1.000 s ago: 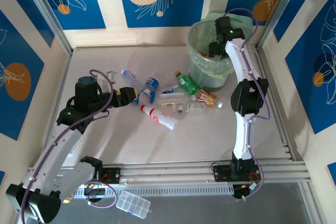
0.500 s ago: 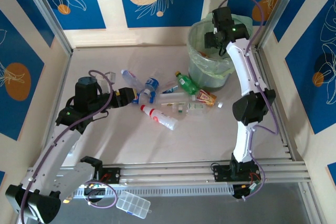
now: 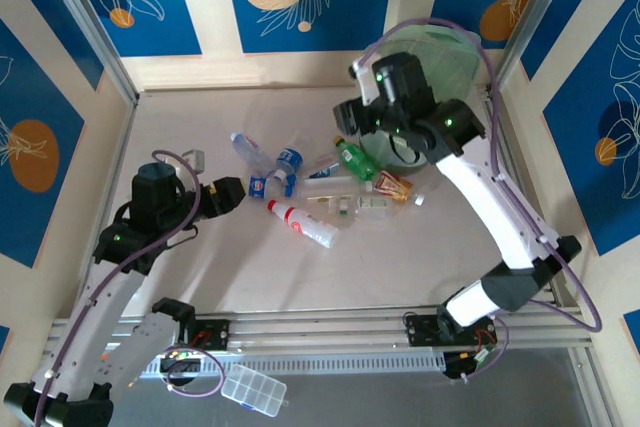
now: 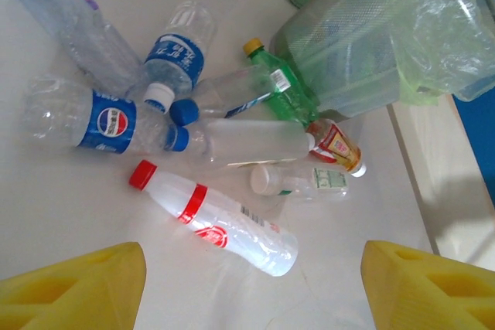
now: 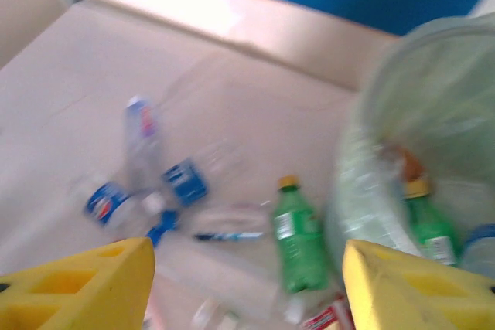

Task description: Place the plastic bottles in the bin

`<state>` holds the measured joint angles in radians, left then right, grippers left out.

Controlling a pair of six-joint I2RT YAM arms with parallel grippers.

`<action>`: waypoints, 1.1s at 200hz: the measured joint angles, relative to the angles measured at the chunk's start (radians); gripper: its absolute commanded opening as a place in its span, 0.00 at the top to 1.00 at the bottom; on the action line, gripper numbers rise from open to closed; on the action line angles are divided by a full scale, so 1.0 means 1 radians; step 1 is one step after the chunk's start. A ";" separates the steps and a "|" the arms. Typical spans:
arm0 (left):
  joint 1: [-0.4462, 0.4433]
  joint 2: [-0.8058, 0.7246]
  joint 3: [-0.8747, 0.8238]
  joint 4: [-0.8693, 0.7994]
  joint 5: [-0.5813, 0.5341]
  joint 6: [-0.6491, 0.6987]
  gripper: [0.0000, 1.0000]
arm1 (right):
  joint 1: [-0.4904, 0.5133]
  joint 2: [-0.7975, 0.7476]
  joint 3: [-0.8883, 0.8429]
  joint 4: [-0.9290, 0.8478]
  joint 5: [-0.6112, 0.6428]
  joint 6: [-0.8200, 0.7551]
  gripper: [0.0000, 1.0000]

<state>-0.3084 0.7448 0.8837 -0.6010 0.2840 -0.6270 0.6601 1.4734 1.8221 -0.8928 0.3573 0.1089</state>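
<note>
Logged left gripper (image 3: 236, 190) high over the pale table (image 3: 400, 267), at 9 o'clock of the bottle pile in the top view. Yellow fingers spread wide, nothing between. Logged right gripper (image 3: 347, 122) at 1 o'clock of the pile, in front of the large round translucent pale-green bin (image 3: 455, 47). Fingers apart too, empty; right wrist view came out blurred.

Found the plastic bottles lying in one loose cluster on the table, at 8 o'clock of the bin. Clock calls below taken from the left wrist view.
- Noted crushed clear bottle with blue label and blue cap (image 4: 93, 121) at 9 o'clock: Pepsi globe logo readable.
- Noted clear bottle with blue wrap and white cap (image 4: 176, 56) at 11 o'clock: white characters, could not read.
- Noted long clear bottle with red-and-blue strip (image 4: 66, 17) at 10 o'clock: print cut off.
- Spotted green bottle with yellow cap (image 4: 285, 92) against the bin wall: small white label, unreadable.
- Marked plain clear bottle (image 4: 247, 141) across the middle, with small clear bottle with white cap (image 4: 302, 182) just below.
- Marked bottle with red-and-yellow label (image 4: 336, 147) at 3 o'clock: text too small.
- Marked white bottle with red cap and red band (image 4: 213, 218) at 6 o'clock: barcode visible.

Saw second green yellow-capped bottle (image 5: 427, 226) inside the bin.

Spotted clear compartment box (image 3: 253, 390) off the table at 6 o'clock in the top view.
</note>
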 measured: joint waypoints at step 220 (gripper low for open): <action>0.000 -0.087 -0.104 -0.058 0.074 -0.072 0.27 | 0.226 0.557 -0.244 -0.044 -0.121 -0.079 0.28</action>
<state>-0.3084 0.6579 0.7799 -0.6590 0.3584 -0.6991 0.8864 2.0308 1.5780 -0.9367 0.2363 0.0303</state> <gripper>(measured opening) 0.724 0.728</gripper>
